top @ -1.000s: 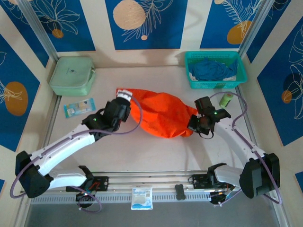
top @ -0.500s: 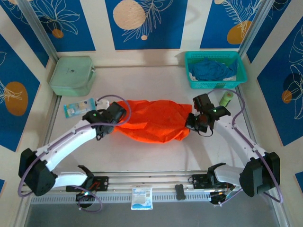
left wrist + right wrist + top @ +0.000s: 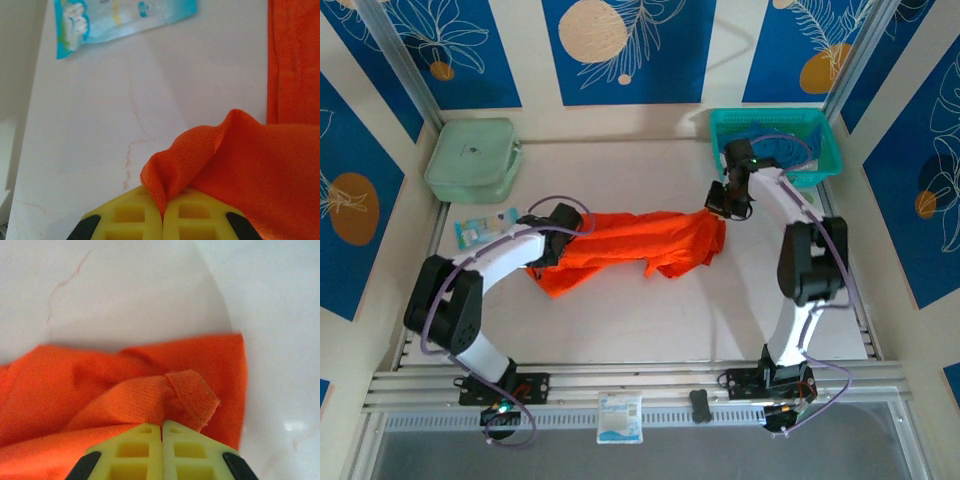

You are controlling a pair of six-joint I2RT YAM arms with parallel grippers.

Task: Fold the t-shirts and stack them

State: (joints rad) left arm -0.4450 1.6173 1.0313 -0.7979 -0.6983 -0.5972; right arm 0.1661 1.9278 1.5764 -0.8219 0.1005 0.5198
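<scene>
White tabletop [image 3: 620, 310] carries the orange t-shirt [image 3: 640, 240] stretched between left gripper [image 3: 162, 202] and right gripper [image 3: 161, 429], both clamped on thin folds that could slip free under a hard pull.

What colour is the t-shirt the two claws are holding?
Bright orange; the t-shirt shows best in the top external view.

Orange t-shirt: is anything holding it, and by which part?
Left gripper pinches a fold of the orange t-shirt; right gripper pinches its hemmed edge.
</scene>
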